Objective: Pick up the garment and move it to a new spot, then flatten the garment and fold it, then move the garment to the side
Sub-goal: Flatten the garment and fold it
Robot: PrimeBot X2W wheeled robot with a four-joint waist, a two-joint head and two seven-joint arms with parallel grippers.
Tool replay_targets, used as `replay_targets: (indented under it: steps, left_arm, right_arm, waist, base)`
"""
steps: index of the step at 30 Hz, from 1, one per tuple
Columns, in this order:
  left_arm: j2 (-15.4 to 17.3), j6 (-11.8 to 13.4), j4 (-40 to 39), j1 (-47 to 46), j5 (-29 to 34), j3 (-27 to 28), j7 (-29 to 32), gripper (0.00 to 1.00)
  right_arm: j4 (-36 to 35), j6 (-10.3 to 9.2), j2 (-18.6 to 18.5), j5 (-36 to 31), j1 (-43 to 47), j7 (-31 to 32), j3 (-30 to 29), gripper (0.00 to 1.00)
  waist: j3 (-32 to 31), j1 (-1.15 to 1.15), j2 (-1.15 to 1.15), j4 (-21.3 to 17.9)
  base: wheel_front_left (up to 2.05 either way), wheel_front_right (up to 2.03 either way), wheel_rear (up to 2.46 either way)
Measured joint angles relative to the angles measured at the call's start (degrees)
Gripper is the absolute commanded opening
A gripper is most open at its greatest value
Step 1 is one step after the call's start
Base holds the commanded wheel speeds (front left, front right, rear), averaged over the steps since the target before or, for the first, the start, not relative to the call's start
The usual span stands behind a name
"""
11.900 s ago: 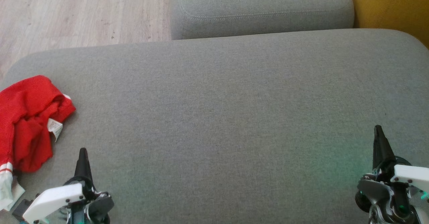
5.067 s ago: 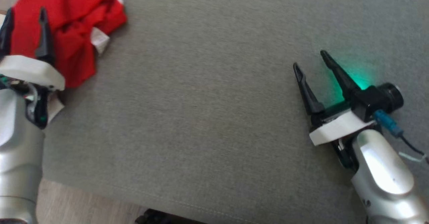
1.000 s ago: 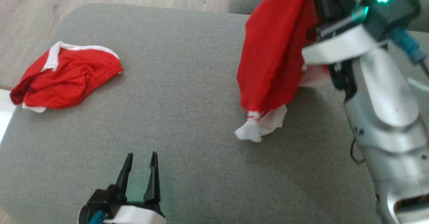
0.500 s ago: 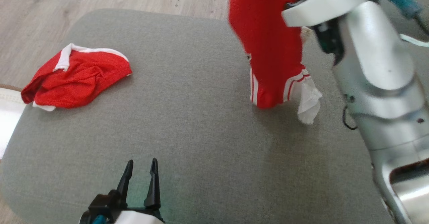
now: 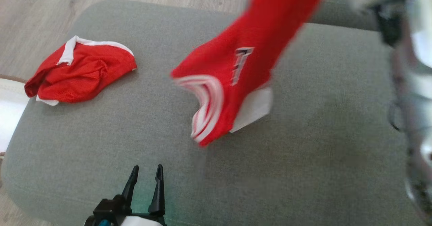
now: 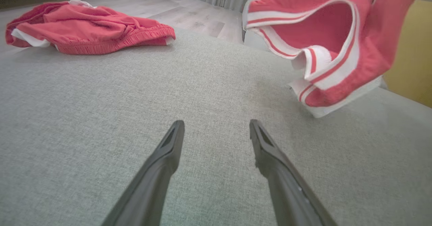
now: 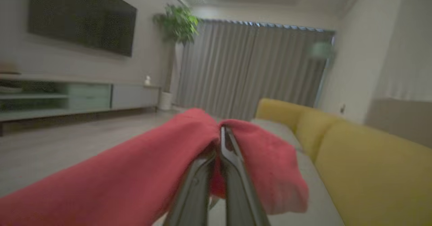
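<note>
The wide grey fabric sofa cushion (image 5: 303, 158) has rounded corners, with pale wood floor (image 5: 33, 9) beyond its far edge. Crumpled red shorts (image 5: 84, 70) with white trim lie directly on it, near its far left corner.

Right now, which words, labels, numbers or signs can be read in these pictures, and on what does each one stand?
None can be read.
The hanging red garment bears one white mark, too blurred to read.
The crumpled red garment shows no writing.

Two red garments: the hanging garment (image 5: 243, 67), the crumpled garment (image 5: 84, 70); one grey sofa (image 5: 303, 151).
</note>
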Motion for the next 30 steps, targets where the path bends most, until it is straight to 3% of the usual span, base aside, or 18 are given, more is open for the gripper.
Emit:
replay_targets:
  steps: [4, 5, 6, 11, 15, 19, 21, 26, 30]
  left_arm:
    - [0.0, 0.1, 0.0, -0.4, 0.0, -0.4, 0.0, 1.00]
    - [0.0, 0.1, -0.1, -0.7, -0.2, -0.6, 0.0, 1.00]
    - [0.0, 0.1, -0.1, -1.1, -0.2, -0.8, 0.0, 1.00]
    - [0.0, 0.3, -0.3, -2.6, -0.2, -1.0, 0.0, 1.00]
    - [0.0, 0.6, -0.3, -2.6, -0.2, -1.0, 0.0, 1.00]
    - [0.0, 0.6, -0.2, -2.6, -0.2, -0.9, 0.0, 1.00]
    - [0.0, 0.5, -0.2, -2.6, -0.2, -1.0, 0.0, 1.00]
    - [0.0, 0.5, -0.2, -2.6, -0.2, -1.7, 0.0, 1.00]
    - [0.0, 0.5, -0.2, -2.6, -0.2, -2.0, 0.0, 1.00]
  right_arm:
    - [7.5, 0.00, -6.0, -4.9, 6.2, 1.5, -10.5, 0.00]
    - [8.9, 0.00, -7.0, -6.3, 8.3, 1.9, -12.9, 0.45]
    - [10.4, 0.00, -7.6, -7.4, 10.3, 2.3, -15.3, 1.00]
    - [12.6, 0.00, -7.8, -10.7, 19.1, -0.2, -23.9, 1.00]
    - [11.6, 0.00, -5.7, -11.2, 22.2, -2.5, -24.1, 1.00]
    - [5.6, 0.00, 1.3, -6.5, 26.1, -3.1, -10.9, 1.00]
    - [3.0, 0.00, 2.7, -2.7, 28.9, -3.1, -3.9, 1.00]
    - [3.4, 0.00, 2.8, 7.4, 35.6, -3.0, 9.5, 1.00]
    - [3.5, 0.00, 2.5, 13.0, 36.4, -2.4, 14.3, 1.00]
  waist:
    - [1.5, 0.00, 0.00, -0.2]
    - [1.8, 0.01, 0.00, -0.3]
    - [2.2, 0.01, 0.00, -0.4]
    - [3.2, 0.00, 0.00, -1.6]
    - [3.2, 0.00, 0.00, -2.8]
    - [2.7, 0.00, 0.00, -3.5]
    - [2.6, -0.01, 0.00, -3.5]
    - [2.3, -0.01, 0.00, -2.5]
    - [2.5, 0.00, 0.00, -1.5]
  base:
    - [0.00, 0.00, 0.00]
    - [0.00, 0.00, 0.00]
    - [0.00, 0.00, 0.00]
    - [0.00, 0.00, 0.00]
    - [0.00, 0.00, 0.00]
    - [0.00, 0.00, 0.00]
    - [0.00, 0.00, 0.00]
    - [0.00, 0.00, 0.00]
    - [0.00, 0.00, 0.00]
